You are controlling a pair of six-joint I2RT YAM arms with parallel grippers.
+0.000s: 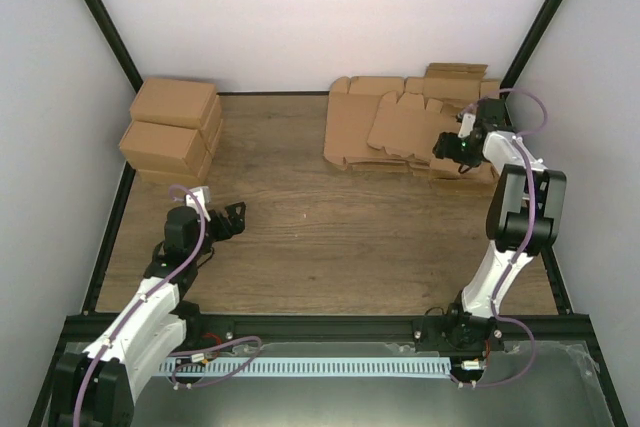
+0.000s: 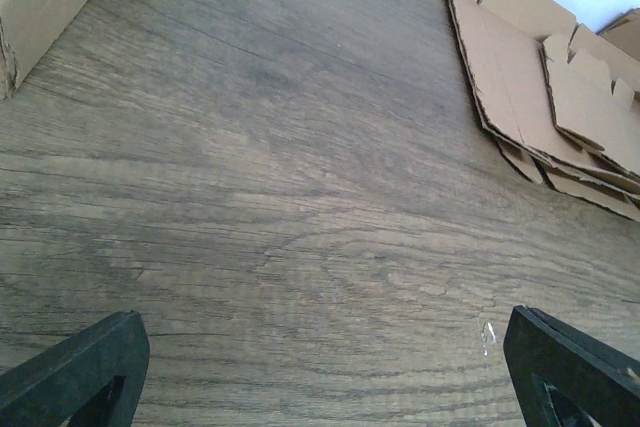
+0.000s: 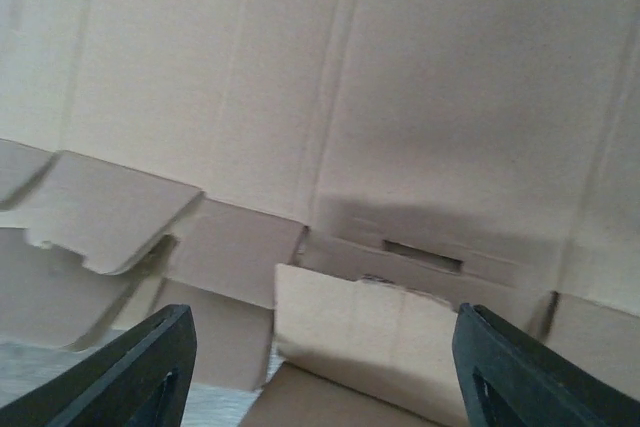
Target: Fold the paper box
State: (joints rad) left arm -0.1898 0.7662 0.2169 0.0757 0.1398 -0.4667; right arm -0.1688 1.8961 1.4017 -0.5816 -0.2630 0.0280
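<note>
The paper box (image 1: 405,127) is the topmost flat blank on the stack of blanks (image 1: 345,142), which lies at 1 o'clock on the bench (image 1: 320,247). It is unfolded, with some flaps and tabs out of plane. The stack sits within reach of the right arm, presumably as the supply point. The finished cartons (image 1: 172,132) are piled at 10 o'clock, well apart, which leaves the centre of the bench available for folding.

The right tool (image 1: 458,150) is positioned over the 3 o'clock edge of the stack, with its fingers spread and gripping nothing. In the right wrist view, notched flap edges lie close below the gap between the fingers. Contact cannot be confirmed. This posture suits a pick at the blank's edge.

The left tool (image 1: 232,219) hovers over bare bench at 8 o'clock, fingers wide apart and empty. The paper box lies well apart from it, at its 2 o'clock.
</note>
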